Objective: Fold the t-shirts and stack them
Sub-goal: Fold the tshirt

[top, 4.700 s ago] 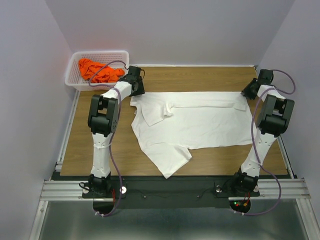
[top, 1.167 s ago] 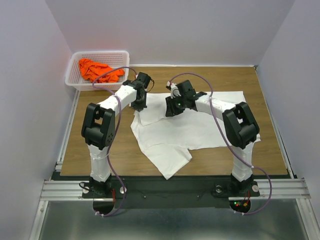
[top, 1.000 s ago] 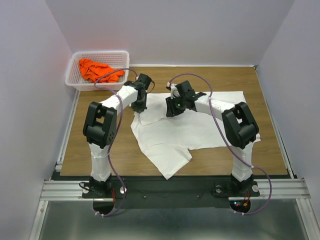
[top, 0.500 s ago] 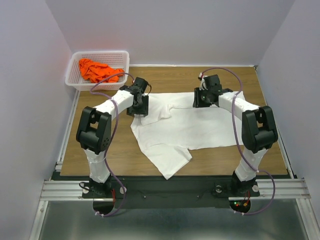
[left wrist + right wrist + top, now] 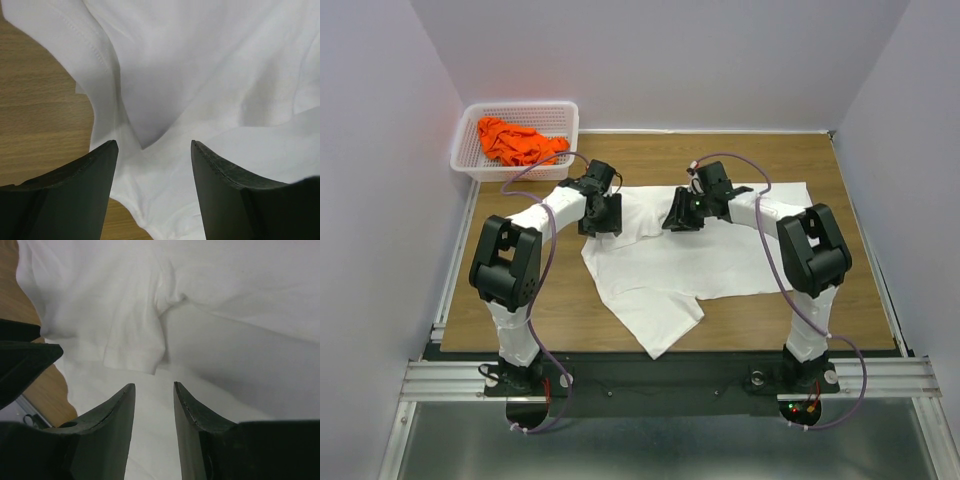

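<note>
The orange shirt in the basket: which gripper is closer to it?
Left. The left gripper hovers over the left edge of the white shirt, down-right of the orange shirt; the right gripper is farther right, over its upper middle.

The top external camera sits high above and behind the arm bases and looks down and forward. It is far enough to take in the whole bench (image 5: 650, 160), both arms and the white basket (image 5: 466, 150) in the far corner.

The left wrist camera looks along the left end effector (image 5: 153, 144) from very near. The white t-shirt (image 5: 200, 75) fills most of the view ahead of the fingertips, with bare bench to their left.

The right wrist camera looks the same way past the right end effector (image 5: 153, 386), equally close.

All three views share the strip of white t-shirt lying between the two end effectors.
</note>
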`<action>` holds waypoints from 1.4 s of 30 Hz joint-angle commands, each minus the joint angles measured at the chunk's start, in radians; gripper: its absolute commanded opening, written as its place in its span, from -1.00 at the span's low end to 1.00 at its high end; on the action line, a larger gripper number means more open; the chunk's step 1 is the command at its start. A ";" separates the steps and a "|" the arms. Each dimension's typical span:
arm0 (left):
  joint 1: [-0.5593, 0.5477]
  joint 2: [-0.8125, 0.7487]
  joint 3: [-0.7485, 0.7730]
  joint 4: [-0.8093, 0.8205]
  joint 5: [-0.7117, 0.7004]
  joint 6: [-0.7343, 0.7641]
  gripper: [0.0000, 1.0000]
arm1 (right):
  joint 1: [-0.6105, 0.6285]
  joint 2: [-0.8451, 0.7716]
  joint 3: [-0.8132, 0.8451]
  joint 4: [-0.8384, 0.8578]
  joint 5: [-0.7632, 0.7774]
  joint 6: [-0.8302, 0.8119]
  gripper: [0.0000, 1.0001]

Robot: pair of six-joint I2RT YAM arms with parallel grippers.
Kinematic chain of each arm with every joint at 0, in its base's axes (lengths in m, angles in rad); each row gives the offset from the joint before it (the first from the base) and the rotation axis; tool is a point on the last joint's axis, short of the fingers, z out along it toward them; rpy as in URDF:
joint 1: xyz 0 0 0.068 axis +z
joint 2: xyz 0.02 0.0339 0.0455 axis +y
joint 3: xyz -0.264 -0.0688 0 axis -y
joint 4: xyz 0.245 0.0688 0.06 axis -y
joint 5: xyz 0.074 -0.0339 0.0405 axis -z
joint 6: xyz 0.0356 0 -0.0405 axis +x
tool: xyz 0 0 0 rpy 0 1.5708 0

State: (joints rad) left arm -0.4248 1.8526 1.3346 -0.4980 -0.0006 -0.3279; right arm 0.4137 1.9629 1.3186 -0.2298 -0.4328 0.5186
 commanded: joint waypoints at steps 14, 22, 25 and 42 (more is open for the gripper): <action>-0.005 0.025 0.005 0.049 0.017 0.004 0.27 | 0.020 0.079 0.016 0.165 -0.047 0.210 -0.15; -0.003 0.040 -0.005 0.047 0.008 0.009 0.29 | 0.022 0.102 0.025 0.165 -0.064 0.216 -0.21; -0.005 0.043 -0.009 0.050 0.008 0.007 0.29 | 0.022 0.108 0.028 0.165 -0.067 0.216 -0.27; -0.003 0.019 0.011 0.009 0.060 0.012 -0.15 | 0.022 0.041 0.019 0.161 -0.092 0.201 -0.99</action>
State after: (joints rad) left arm -0.4248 1.9003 1.3346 -0.4587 0.0296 -0.3233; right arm 0.4271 2.0693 1.3186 -0.0975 -0.5060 0.7326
